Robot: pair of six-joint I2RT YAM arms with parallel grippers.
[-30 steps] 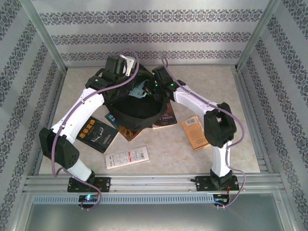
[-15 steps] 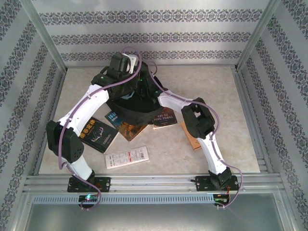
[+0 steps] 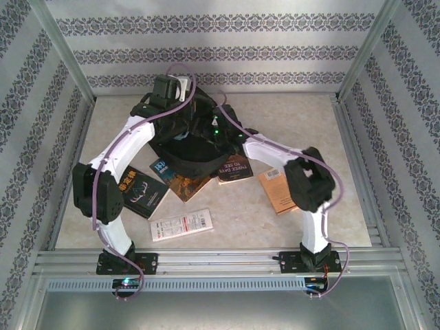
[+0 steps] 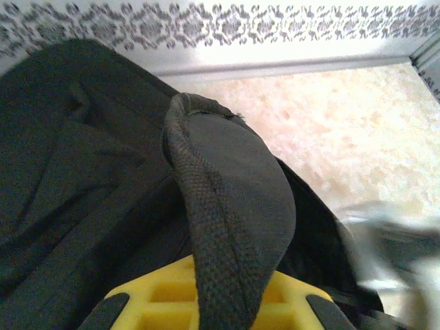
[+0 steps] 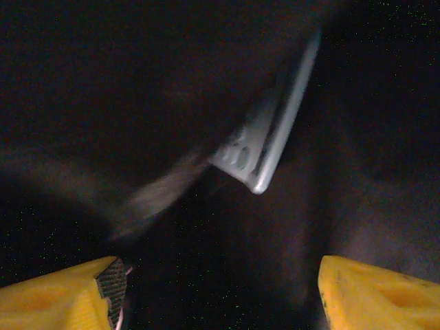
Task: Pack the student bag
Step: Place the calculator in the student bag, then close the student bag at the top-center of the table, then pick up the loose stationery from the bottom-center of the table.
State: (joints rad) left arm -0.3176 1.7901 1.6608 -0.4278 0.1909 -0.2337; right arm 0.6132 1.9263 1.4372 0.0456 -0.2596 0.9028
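Clamps L fingers [image 4: 155, 302] tight on woven black band [image 4: 227, 227] of the student bag [image 3: 196, 157]. Spreads R fingers [image 5: 55, 295] wide apart & empty in the bag's dark interior, blurred pale flat obj. [image 5: 265, 144] just ahead. Finds the bag mid-desk [image 3: 295, 117] toward far wall, btwn both arms, w/ books [image 3: 185, 182] & white card [image 3: 182, 225] on the near side.

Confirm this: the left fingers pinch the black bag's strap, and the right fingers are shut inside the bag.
Not quite. The right fingers stand wide apart inside the student bag, as the right wrist view shows. The left fingers do pinch its strap.
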